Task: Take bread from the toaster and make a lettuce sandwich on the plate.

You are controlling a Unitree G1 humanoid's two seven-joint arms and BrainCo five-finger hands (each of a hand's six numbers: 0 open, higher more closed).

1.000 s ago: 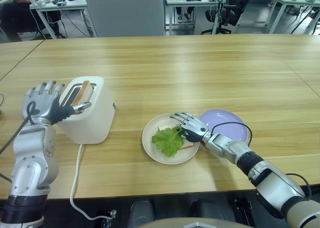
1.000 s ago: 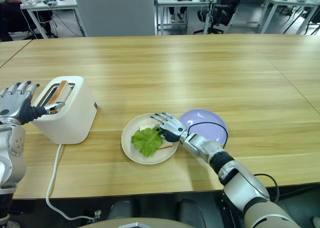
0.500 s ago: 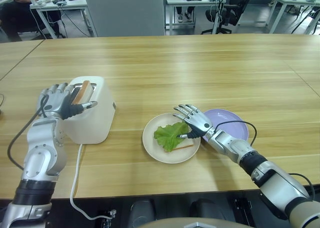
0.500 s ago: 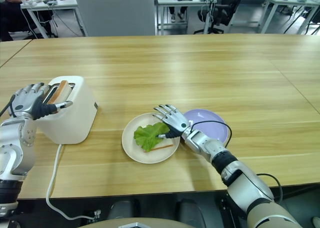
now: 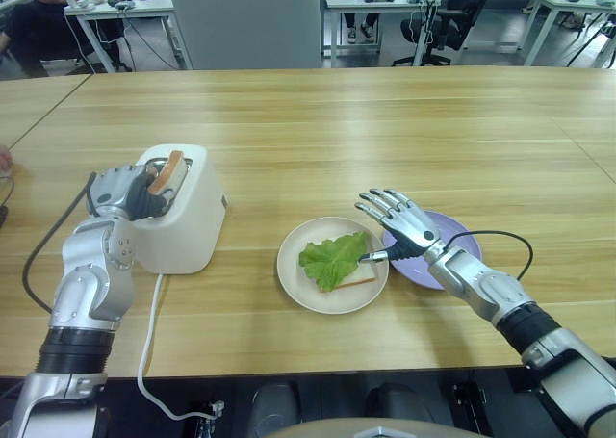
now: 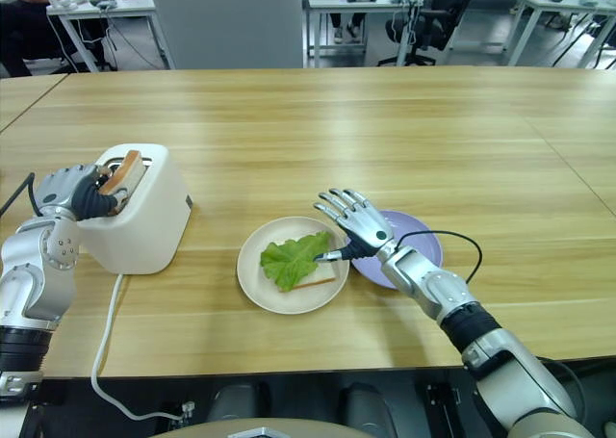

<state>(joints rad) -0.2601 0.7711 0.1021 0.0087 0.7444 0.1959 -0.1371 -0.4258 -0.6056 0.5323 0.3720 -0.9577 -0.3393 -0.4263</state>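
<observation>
A white toaster (image 5: pixel 183 228) stands at the left of the wooden table with a bread slice (image 5: pixel 171 167) sticking up out of its slot, slightly tilted. My left hand (image 5: pixel 128 193) is at the toaster's top, fingers curled round that slice. On the cream plate (image 5: pixel 327 304) in the middle, a green lettuce leaf (image 5: pixel 332 258) lies over another bread slice (image 5: pixel 363 276). My right hand (image 5: pixel 399 224) hovers open with fingers spread, just right of the cream plate and above the purple plate (image 5: pixel 450 228), clear of the lettuce.
The toaster's white cord (image 5: pixel 149 334) runs over the table's front edge. A black cable (image 5: pixel 500 236) loops from my right wrist. Bare tabletop lies behind and to the right of the plates. Desks and chairs stand beyond the far edge.
My left hand has moved onto the toaster top and curled round the bread slice. My right hand has lifted off the lettuce and drawn back right, over the purple plate.
</observation>
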